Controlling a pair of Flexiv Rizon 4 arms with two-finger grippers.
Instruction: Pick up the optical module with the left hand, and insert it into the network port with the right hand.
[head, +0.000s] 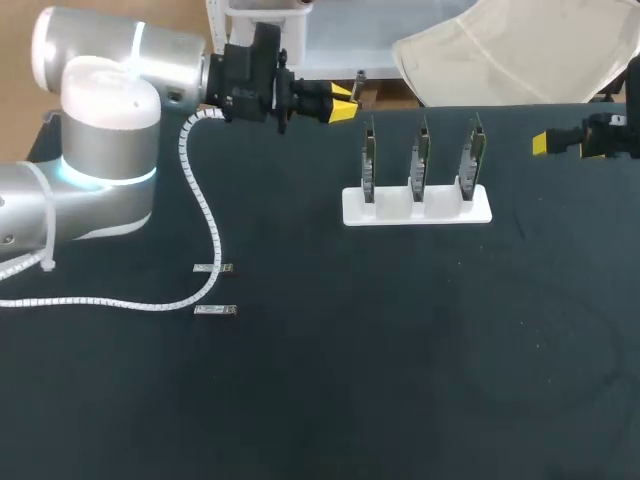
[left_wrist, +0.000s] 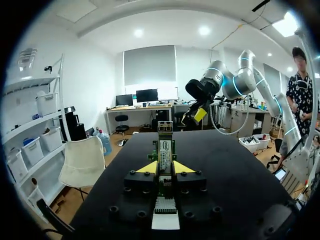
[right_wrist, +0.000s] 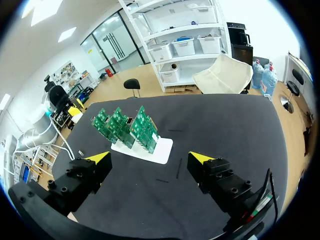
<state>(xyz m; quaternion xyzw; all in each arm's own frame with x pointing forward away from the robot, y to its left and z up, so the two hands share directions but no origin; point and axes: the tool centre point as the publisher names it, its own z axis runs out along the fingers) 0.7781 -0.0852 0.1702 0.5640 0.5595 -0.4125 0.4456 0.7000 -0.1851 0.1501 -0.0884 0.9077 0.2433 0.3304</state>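
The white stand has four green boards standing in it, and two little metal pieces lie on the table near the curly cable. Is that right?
Not quite. The white stand holds three green boards, not four, as the head view shows. The two little metal pieces do lie on the table near the curly cable.

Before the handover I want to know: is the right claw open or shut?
Open. The right claw has yellow tips wide apart in its wrist view, nothing between them.
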